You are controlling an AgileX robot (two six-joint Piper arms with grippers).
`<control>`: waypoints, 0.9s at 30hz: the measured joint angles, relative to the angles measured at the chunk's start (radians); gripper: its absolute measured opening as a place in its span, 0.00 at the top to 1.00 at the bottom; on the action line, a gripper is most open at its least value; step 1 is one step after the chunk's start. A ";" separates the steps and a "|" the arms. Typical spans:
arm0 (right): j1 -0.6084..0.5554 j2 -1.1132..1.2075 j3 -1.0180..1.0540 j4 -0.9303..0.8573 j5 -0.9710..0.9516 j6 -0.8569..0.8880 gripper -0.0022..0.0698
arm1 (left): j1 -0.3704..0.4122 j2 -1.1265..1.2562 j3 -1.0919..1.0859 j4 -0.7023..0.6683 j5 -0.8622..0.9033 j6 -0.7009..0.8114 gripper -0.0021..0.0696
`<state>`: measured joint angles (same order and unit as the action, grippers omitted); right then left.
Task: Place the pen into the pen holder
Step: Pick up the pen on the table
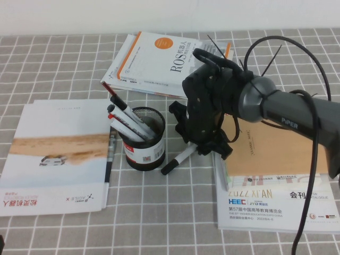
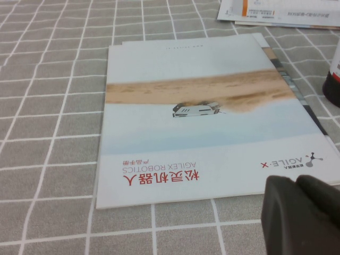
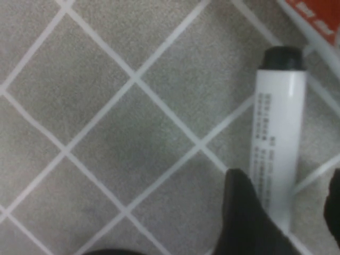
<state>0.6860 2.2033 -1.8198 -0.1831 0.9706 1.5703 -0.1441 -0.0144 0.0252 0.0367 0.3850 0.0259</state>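
Pen (image 1: 177,160) flat on the tablecloth beside pen holder (image 1: 145,139), right gripper (image 3: 284,212) spread wide astride its barrel, not yet clamped, left gripper (image 2: 303,215) parked, state unclear

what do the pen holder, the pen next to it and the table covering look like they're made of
Pen holder: black metal wire mesh, likely; see-through weave, matte.
Pen: smooth, slightly glossy white plastic by the look; black end, small print. It lies on the cloth between the open right gripper's fingers.
Table covering: woven grey fabric, apparently; matte, white grid lines.
Left gripper: short of the brochure's edge.

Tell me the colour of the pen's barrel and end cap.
The pen has a white barrel with a black end; clearest in the right wrist view.
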 joint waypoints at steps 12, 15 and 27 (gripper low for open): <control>-0.008 0.016 0.000 0.025 -0.025 0.000 0.65 | 0.000 0.000 0.000 0.000 0.000 0.000 0.97; -0.014 0.016 0.000 0.025 -0.025 0.000 0.74 | 0.000 0.000 0.000 0.000 0.000 0.000 0.97; -0.017 0.018 -0.011 0.031 -0.025 -0.005 0.82 | 0.000 0.000 0.000 0.000 0.000 0.000 0.97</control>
<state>0.6686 2.2211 -1.8310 -0.1517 0.9457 1.5658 -0.1441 -0.0144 0.0252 0.0367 0.3850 0.0259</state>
